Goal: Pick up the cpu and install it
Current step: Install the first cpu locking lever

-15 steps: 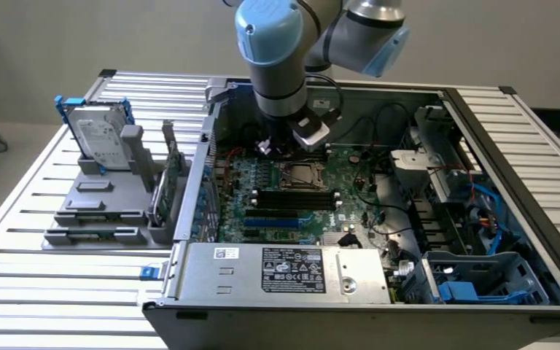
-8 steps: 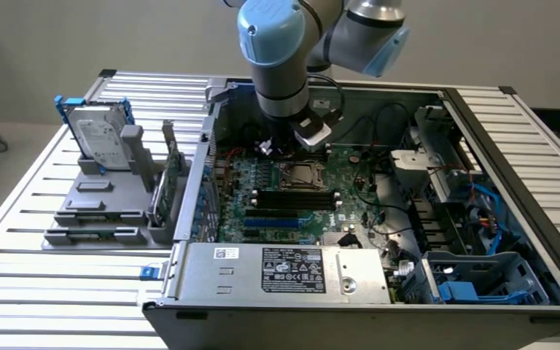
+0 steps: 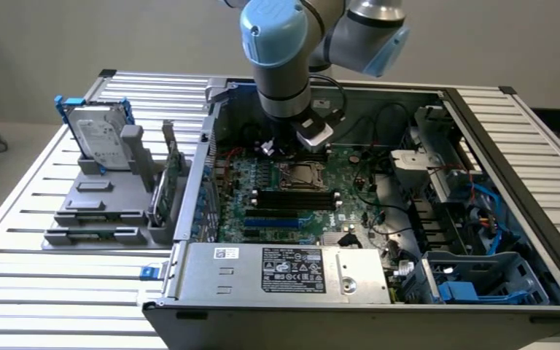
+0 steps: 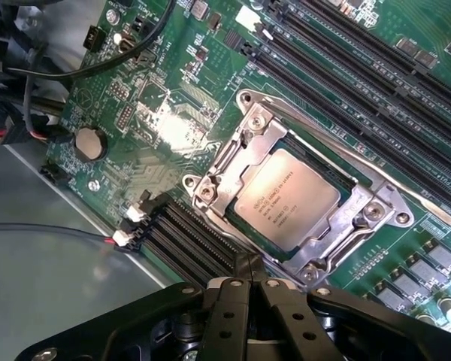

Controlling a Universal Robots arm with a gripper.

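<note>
Here we are over the open computer case (image 3: 358,306), sitting on the slatted tabletop (image 3: 47,292), and the arm (image 3: 280,58) hangs down into it at about twelve o'clock of the green board (image 3: 290,204). The gripper (image 4: 248,282) has its two black fingers (image 4: 225,316) pressed together, tips touching, with nothing pinched between them. Just off those tips lies the cpu (image 4: 286,199), pale silvery top up, lying flat inside the metal-framed socket (image 4: 210,173) (the frame's plate sits over its edges, and a thin lever (image 4: 361,162) runs along one side). In the exterior view the same socket (image 3: 297,173) sits at the board's centre, with the cpu's pale square just visible inside it, and the gripper hovers close at its twelve o'clock. Black memory slots (image 3: 290,197) lie at the socket's six o'clock. Off at nine o'clock of the case, a grey stand (image 3: 105,204) on the tabletop carries a silver hard drive (image 3: 95,131) upright in a blue-edged frame.
</note>
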